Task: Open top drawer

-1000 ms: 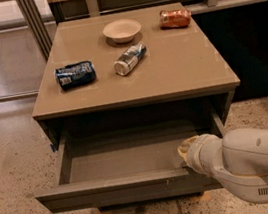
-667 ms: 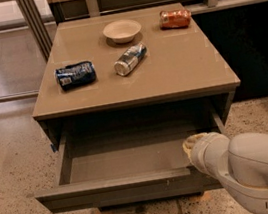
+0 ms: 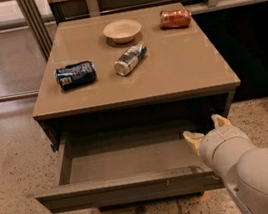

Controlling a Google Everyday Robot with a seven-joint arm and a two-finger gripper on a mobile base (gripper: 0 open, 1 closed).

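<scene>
Here the top drawer (image 3: 131,188) stands pulled well out from under the surface (image 3: 183,66), its shallow grey tray bare to view and its scratched front toward 6 o'clock. The end effector (image 3: 204,129) sits at the drawer's 3 o'clock side on the end of a pale arm (image 3: 256,175), its two pale fingers (image 3: 194,140) spread apart around the right wall with nothing clamped between them. On the surface a cream bowl (image 3: 122,30) stands at 12 o'clock, an orange can (image 3: 175,18) lies at 1 o'clock, a silver-blue can (image 3: 130,59) lies near the middle, and a crushed blue can (image 3: 76,75) lies at 9 o'clock
</scene>
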